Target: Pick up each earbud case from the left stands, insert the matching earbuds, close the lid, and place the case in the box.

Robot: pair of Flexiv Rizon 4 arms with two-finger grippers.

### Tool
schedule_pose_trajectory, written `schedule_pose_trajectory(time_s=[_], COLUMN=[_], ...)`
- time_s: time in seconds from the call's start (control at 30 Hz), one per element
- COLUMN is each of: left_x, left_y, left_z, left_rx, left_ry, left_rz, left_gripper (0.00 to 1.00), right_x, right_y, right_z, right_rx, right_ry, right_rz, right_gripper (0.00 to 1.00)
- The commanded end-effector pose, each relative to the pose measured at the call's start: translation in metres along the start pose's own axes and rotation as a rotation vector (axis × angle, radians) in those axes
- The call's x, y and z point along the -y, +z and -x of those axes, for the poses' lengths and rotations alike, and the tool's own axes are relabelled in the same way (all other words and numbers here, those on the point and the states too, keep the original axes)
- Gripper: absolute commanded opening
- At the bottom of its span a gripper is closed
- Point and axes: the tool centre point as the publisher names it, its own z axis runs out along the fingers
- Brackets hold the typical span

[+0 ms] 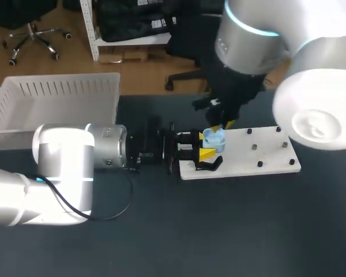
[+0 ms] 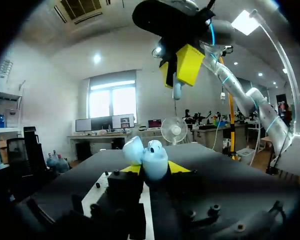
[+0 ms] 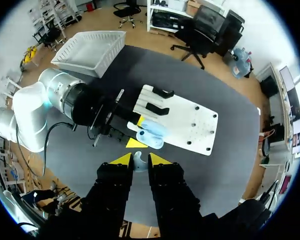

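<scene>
A light-blue earbud case (image 1: 214, 138) with its lid open sits between the yellow tips of my left gripper (image 1: 206, 145), which is shut on it at the left end of the white board (image 1: 265, 151). In the left wrist view the case (image 2: 149, 157) stands just ahead of my left gripper (image 2: 154, 169). My right gripper (image 1: 221, 123) hangs directly above the case, shut on a small light-blue earbud (image 2: 176, 91). In the right wrist view the earbud (image 3: 139, 161) shows between the tips of the right gripper (image 3: 140, 160), with the open case (image 3: 151, 132) below it.
A white slatted box (image 1: 52, 101) stands at the back left of the table, also seen in the right wrist view (image 3: 90, 50). Black stands (image 3: 159, 100) and several small pegs sit on the white board (image 3: 195, 125). A black stand (image 1: 209, 165) lies at the board's front-left corner.
</scene>
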Motion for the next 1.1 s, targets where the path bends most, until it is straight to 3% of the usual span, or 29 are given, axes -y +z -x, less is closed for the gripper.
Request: schedule_pose_trajectory(time_s=[0.03,0.43,1.1], left_x=[0.002,0.002,0.002], left_y=[0.0,0.0,0.0], left_z=[-0.001,-0.001,-0.001], left_rx=[0.002,0.002,0.002], left_ry=[0.004,0.004,0.004], left_rz=[0.009,0.009,0.009], left_gripper=[0.0,0.0,0.0], right_x=[-0.012,-0.008,-0.002], right_y=[0.012,0.026,0.04], right_z=[0.015,0.013,0.012], right_rx=[-0.059,-0.094,-0.059], right_ry=[-0.026,-0.039,-0.082], right_rz=[-0.011,-0.022,-0.057], right_gripper=[0.0,0.0,0.0])
